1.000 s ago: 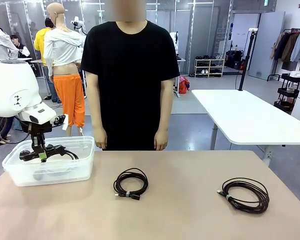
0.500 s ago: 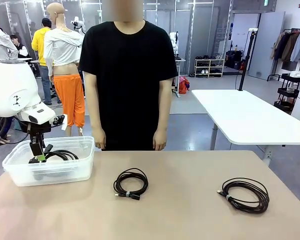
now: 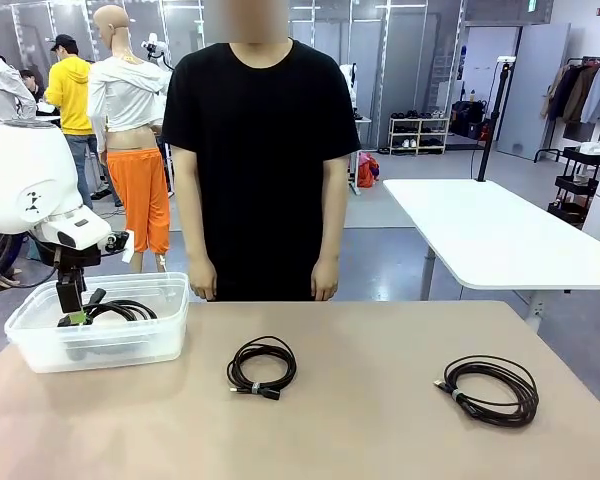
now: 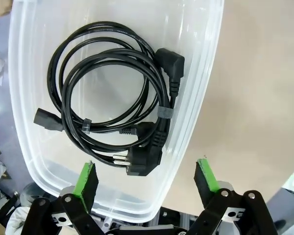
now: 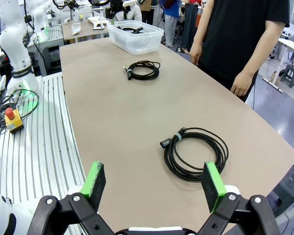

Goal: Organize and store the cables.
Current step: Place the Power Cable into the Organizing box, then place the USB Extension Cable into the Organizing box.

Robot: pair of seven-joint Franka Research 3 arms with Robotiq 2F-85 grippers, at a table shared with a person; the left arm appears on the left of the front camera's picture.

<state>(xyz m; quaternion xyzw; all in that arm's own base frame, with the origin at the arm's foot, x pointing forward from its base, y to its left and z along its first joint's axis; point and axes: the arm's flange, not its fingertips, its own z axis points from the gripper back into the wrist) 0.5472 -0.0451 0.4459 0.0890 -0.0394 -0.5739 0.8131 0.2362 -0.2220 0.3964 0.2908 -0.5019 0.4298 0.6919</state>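
- A person (image 3: 260, 150) in a black T-shirt is standing at the tan table's (image 3: 370, 430) far edge, arms hanging down.
- A white table (image 3: 490, 230) is standing behind, to the right.

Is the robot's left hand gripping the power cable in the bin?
No, the left hand is open and empty, and the coiled power cable lies loose on the floor of the clear plastic bin.
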